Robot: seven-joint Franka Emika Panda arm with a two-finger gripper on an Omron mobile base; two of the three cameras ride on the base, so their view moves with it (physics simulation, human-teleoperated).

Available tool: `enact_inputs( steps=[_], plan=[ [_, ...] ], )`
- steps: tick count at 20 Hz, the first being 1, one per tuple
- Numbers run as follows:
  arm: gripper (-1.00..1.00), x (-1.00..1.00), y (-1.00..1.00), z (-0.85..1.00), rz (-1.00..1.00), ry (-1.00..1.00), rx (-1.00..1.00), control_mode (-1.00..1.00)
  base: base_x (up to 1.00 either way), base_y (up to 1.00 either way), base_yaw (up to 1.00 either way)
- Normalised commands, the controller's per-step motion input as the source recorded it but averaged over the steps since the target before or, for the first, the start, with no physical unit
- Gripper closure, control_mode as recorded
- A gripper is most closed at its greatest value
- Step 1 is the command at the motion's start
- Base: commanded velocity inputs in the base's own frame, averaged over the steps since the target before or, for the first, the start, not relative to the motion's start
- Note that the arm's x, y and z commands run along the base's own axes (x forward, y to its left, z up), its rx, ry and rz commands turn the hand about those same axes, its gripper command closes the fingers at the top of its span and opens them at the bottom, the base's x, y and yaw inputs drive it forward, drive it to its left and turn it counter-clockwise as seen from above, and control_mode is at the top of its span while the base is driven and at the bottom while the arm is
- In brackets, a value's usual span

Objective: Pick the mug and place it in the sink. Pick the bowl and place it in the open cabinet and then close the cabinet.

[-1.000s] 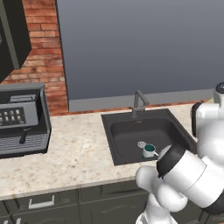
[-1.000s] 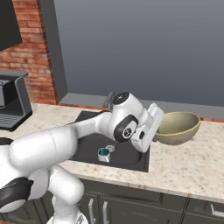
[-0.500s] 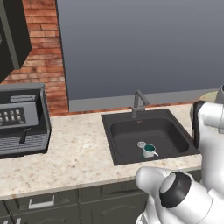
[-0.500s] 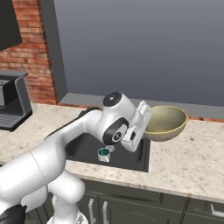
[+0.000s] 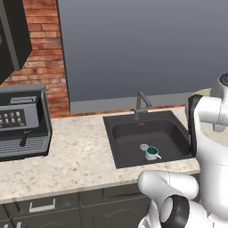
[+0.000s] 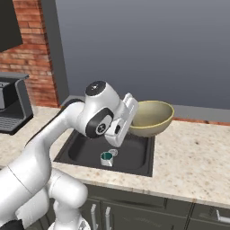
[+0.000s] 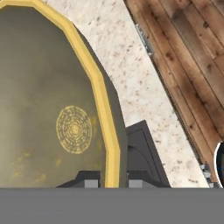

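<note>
Above the right end of the sink (image 6: 83,150), the bowl (image 6: 152,117) hangs clear of the worktop (image 6: 193,152), carried by its near rim. The gripper (image 7: 107,181) is clamped on that rim, one fingertip inside the bowl and one outside, as the hand view makes plain; the wall of the bowl stands straight up between them.

The mug (image 5: 152,153) already sits in the sink basin beside the drain, so that half looks finished. What is in hand now, I judge, is the carry to the cabinet (image 5: 13,38), whose dark door shows up at the far left, above the coffee machine (image 5: 22,122).

To do it well, the arm should keep the bowl high enough to pass over the faucet (image 5: 141,103) and the coffee machine. A pinch on a thin rim gives little hold against twisting, so a slow, level swing seems wise. The bowl wants to go in rim-up and fully past the cabinet's front edge, or the door may catch it when it shuts.
</note>
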Motion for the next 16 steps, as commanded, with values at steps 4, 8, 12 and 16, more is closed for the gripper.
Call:
enact_inputs(
  steps=[4,8,12,16],
  plan=[
    [1.0,-0.06,0.68,0.1,0.0,0.0,0.13,-1.0,0.0,0.0,0.0],
    [1.0,-0.03,0.52,0.17,0.0,-0.01,0.06,-1.0,0.0,0.0,0.0],
    [1.0,-0.01,0.43,0.14,0.1,0.0,0.0,-1.0,0.0,0.0,0.0],
    [1.0,-0.01,0.04,0.0,0.17,-0.03,0.0,-1.0,0.0,0.0,0.0]
  ],
)
